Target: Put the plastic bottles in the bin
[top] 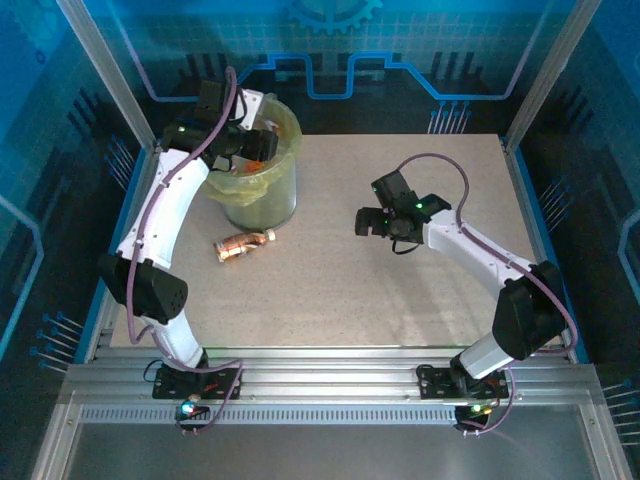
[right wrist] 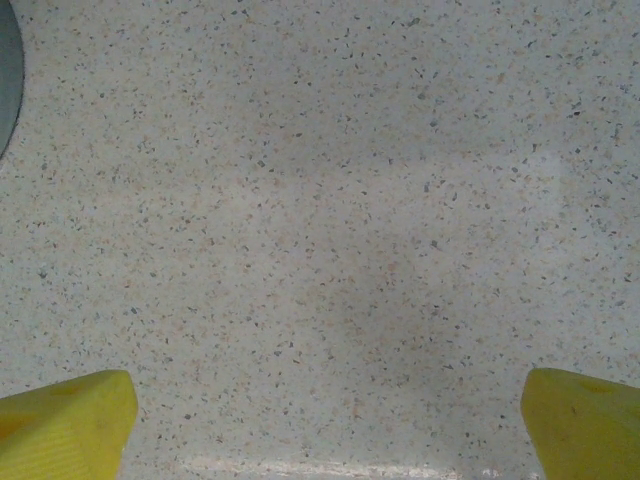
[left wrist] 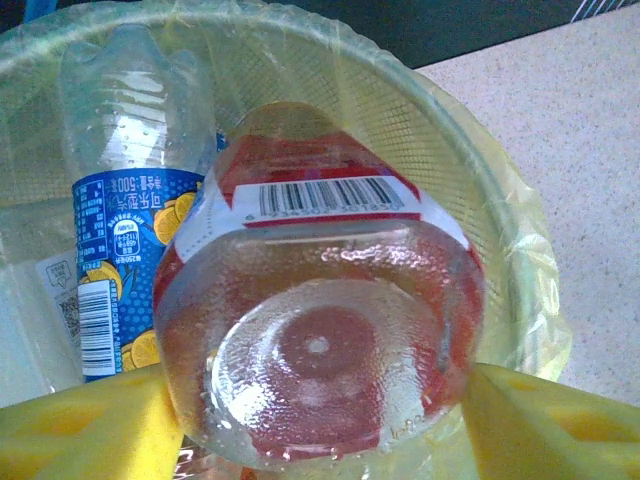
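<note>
This is a robotics lab test cell. A speckled pale stone-look tabletop (top: 400,300) sits inside a cage of bare aluminium frame posts (top: 100,70) and translucent blue wall panels (top: 330,40) printed with a gear and circuit-line pattern. Two white-and-black jointed robot arms, left (top: 165,215) and right (top: 470,245), with purple cables looped along them, are bolted to slotted aluminium rails (top: 330,385) at the tabletop's near edge.

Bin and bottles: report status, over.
Left claw over bin, gripping red-label bottle. Right claw open above table. Blue-label bottle already inside; one crushed bottle on table beside bin. No obstruction seen.
</note>
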`<state>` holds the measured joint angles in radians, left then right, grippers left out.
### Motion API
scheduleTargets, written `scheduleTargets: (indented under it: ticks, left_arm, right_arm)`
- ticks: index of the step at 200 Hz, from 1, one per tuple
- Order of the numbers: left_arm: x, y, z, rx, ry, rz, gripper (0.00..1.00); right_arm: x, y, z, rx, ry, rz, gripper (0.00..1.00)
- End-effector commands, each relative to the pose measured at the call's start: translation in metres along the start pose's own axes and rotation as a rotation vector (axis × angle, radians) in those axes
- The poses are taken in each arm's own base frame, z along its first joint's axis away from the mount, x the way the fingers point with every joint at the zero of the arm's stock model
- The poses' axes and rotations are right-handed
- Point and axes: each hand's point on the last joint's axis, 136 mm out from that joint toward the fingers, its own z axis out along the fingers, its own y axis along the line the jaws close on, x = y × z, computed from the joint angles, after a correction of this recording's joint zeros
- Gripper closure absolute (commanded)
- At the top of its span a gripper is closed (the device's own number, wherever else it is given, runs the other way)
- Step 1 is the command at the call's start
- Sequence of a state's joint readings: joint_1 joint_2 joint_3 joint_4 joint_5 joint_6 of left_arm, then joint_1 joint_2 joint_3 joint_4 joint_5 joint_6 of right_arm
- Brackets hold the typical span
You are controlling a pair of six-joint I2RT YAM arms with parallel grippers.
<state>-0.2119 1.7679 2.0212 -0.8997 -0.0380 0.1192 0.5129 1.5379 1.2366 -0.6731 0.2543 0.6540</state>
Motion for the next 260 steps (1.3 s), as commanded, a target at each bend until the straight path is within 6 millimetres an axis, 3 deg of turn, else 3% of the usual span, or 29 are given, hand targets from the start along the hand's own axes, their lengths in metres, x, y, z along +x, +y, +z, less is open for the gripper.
scheduleTargets:
  ticks: [1,18,81,112,135,186,206,233,260]
  left_arm:
    - [-0.009,-0.003,-0.003,0.035,-0.030,-0.024,0.34]
    - [-0.003,-0.005,0.002,0.046,-0.013,-0.036,0.39]
    - [0.036,-0.006,0.003,0.048,0.045,-0.070,0.38]
    - [0.041,-0.006,-0.001,0.046,0.035,-0.079,0.28]
    - [0.031,-0.004,-0.010,0.033,0.001,-0.081,0.18]
    - [0.005,-0.004,-0.052,0.029,-0.145,-0.133,0.01]
    - [0.003,-0.001,-0.074,0.016,-0.208,-0.174,0.01]
    - [0.015,0.010,-0.102,-0.043,-0.286,-0.268,0.01]
    - [0.047,0.019,-0.120,-0.089,-0.342,-0.363,0.01]
  right_arm:
    - [0.000,0.007,-0.003,-0.001,0.003,-0.027,0.00]
    - [-0.001,0.007,-0.003,-0.001,0.003,-0.028,0.00]
    - [0.000,0.008,-0.003,-0.004,0.006,-0.031,0.00]
    - [-0.001,0.011,-0.003,-0.013,0.003,-0.031,0.00]
    - [-0.001,0.013,-0.003,-0.015,0.004,-0.034,0.00]
    - [-0.003,0.014,-0.007,-0.021,-0.010,-0.039,0.00]
    - [-0.005,0.012,-0.011,-0.018,-0.021,-0.042,0.00]
    - [-0.008,0.009,-0.019,-0.011,-0.044,-0.041,0.00]
    - [-0.012,0.001,-0.029,0.009,-0.080,-0.018,0.00]
